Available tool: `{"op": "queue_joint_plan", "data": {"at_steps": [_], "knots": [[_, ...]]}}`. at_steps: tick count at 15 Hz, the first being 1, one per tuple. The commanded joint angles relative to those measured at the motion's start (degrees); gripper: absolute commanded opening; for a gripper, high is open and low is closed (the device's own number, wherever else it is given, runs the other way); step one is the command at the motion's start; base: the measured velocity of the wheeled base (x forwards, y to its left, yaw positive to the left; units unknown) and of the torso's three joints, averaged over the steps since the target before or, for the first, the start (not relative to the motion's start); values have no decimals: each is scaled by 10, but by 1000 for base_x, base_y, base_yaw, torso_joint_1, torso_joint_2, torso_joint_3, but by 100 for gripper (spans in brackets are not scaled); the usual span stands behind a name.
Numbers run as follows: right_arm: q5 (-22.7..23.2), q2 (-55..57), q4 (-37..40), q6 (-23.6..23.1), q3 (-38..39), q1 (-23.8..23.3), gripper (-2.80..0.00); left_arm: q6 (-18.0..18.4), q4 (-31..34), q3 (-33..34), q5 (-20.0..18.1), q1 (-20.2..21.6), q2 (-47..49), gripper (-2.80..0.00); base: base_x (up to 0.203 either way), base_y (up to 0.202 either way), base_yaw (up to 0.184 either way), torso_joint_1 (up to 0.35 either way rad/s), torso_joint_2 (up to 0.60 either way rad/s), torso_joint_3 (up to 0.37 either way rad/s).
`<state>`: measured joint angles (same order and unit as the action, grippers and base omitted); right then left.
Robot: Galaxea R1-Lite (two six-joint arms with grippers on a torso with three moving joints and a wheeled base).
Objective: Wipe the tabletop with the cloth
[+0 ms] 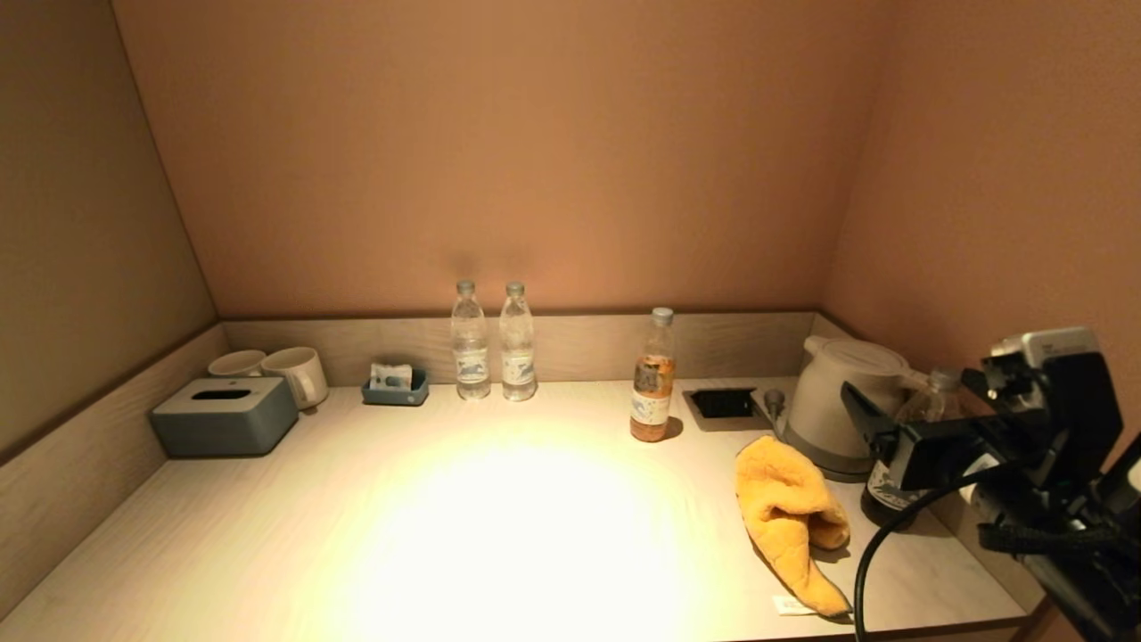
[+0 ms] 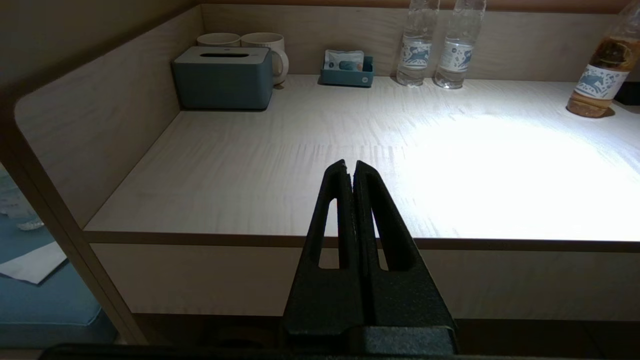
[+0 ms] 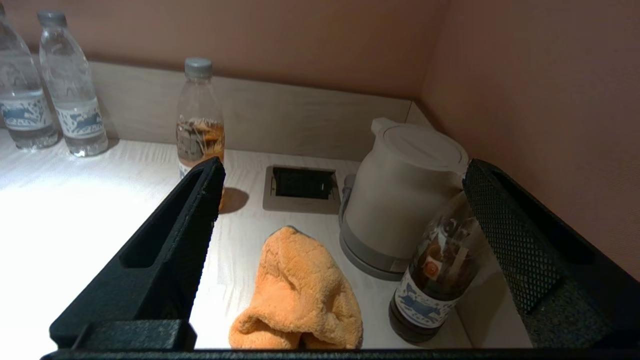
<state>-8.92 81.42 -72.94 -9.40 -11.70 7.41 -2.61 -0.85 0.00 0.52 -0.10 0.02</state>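
The orange cloth (image 1: 789, 513) lies crumpled on the pale wooden tabletop (image 1: 499, 517) near its front right. In the right wrist view the cloth (image 3: 300, 290) lies below and ahead of the open jaws. My right gripper (image 1: 891, 437) hovers open and empty above the table's right end, by the cloth, and shows in its own view (image 3: 344, 167). My left gripper (image 2: 350, 165) is shut and empty, held off the table's front edge at the left. It is out of the head view.
A kettle (image 1: 838, 401) and a dark bottle (image 1: 900, 481) stand right of the cloth, against the right wall. A tea bottle (image 1: 652, 379), socket recess (image 1: 722, 403), two water bottles (image 1: 490, 343), blue tray (image 1: 395, 388), mugs (image 1: 294, 370) and tissue box (image 1: 223, 415) line the back and left.
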Motion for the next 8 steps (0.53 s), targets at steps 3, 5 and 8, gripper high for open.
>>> {"op": "queue_joint_plan", "data": {"at_steps": [3, 5, 8], "knots": [[-1, -131, 125, 7, -14, 13, 0, 0, 0, 0, 0, 0, 0, -280, 0, 0, 0, 0, 0, 0], [-1, -197, 196, 20, -27, 17, -280, 0, 0, 0, 0, 0, 0, -280, 0, 0, 0, 0, 0, 0], [0, -271, 315, 42, -57, 22, -280, 0, 0, 0, 0, 0, 0, -280, 0, 0, 0, 0, 0, 0]]}}
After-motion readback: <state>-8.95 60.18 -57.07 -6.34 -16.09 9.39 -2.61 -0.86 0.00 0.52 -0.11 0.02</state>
